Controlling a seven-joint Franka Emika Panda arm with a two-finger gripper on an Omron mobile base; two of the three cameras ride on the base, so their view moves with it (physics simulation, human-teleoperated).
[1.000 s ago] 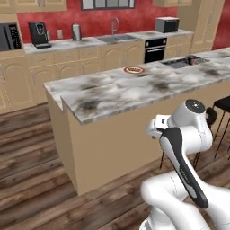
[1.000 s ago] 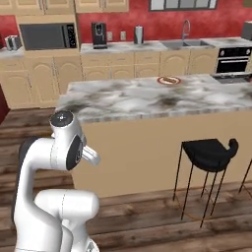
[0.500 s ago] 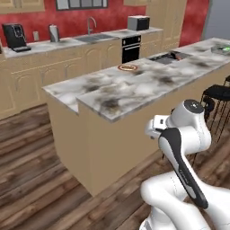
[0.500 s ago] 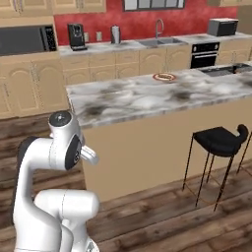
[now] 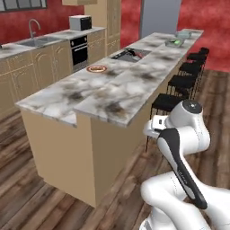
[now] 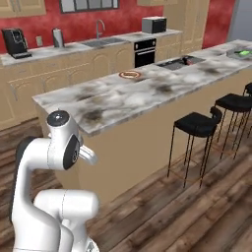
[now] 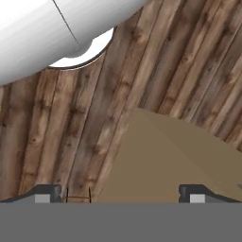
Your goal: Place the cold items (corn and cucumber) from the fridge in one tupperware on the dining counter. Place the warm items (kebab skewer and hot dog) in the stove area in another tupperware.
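Left base view: whole scene has swung since a second ago, so the base is turning or driving, not the things moving. Marble dining counter (image 5: 121,85) now runs away toward the grey fridge (image 5: 159,18), which has come into frame at the top. Two tupperware (image 5: 175,42) sit at the counter's far end, one showing green; too small to tell what is in them. Small plate (image 5: 96,68) sits mid-counter, cooktop (image 5: 130,54) beyond it. Arm stays folded by the stools (image 5: 179,85).

Right base view: same shift. Coffee machine (image 6: 15,43) and sink (image 6: 103,42) slide left; the containers show at the far right edge of the counter.

Hand view: gripper (image 7: 120,193) points down at wood floor (image 7: 71,132) and the tan counter side, fingers wide apart, nothing between them.

Judgement: transit toward the fridge, no item picked yet; corn and cucumber presumably inside, unseen.
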